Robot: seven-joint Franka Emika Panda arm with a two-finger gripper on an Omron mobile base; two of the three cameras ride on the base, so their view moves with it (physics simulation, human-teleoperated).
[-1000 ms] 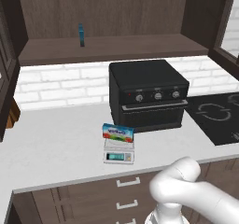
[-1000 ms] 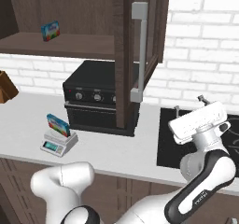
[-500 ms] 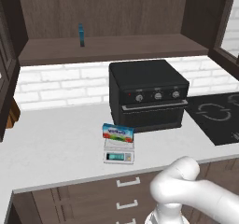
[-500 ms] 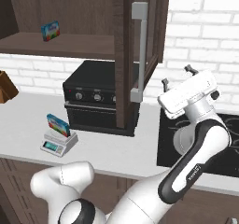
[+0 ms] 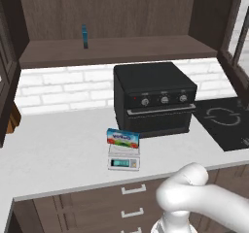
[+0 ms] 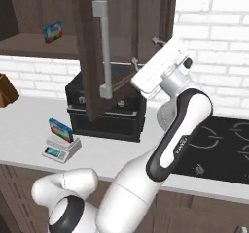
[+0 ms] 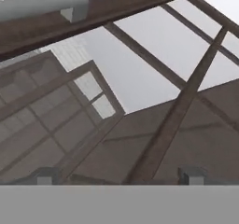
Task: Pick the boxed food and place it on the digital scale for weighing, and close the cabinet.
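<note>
You are looking at a pale grey bench (image 5: pixel 58 154) that runs under a white brick wall (image 5: pixel 63 86), with brown drawers with short white handles (image 5: pixel 133 190) beneath its front edge. Take the black countertop oven with three knobs (image 5: pixel 154 100) as your landmark. Just in front of the oven's left corner sits the small white-grey digital scale with a teal display (image 5: pixel 123 158), and the flat light blue boxed food with a white, red and green label (image 5: pixel 122 138) already rests on the scale's platform, tilted up toward its back edge. To the right of the oven a black cooktop (image 5: pixel 224 122) is set into the bench. Well to the left of the oven a brown wooden object (image 5: pixel 13 119) stands at the edge of the picture; you cannot tell what it is. Above the oven a dark wooden shelf (image 5: pixel 116 50) carries a light blue upright boxed food.

The large dark brown wall cabinet's glass-panelled door (image 6: pixel 95 57) stands swung out over the oven, its long silver bar handle (image 6: pixel 102 47) facing you in the right base view. That open door hides part of the oven front from the right. The white arm (image 6: pixel 180 125) rises in front of the cooktop, and its gripper (image 6: pixel 146 50) is raised just beside the door, above the oven; its fingers (image 7: pixel 190 175) are spread wide and hold nothing, with the door's glass and bars right ahead.
</note>
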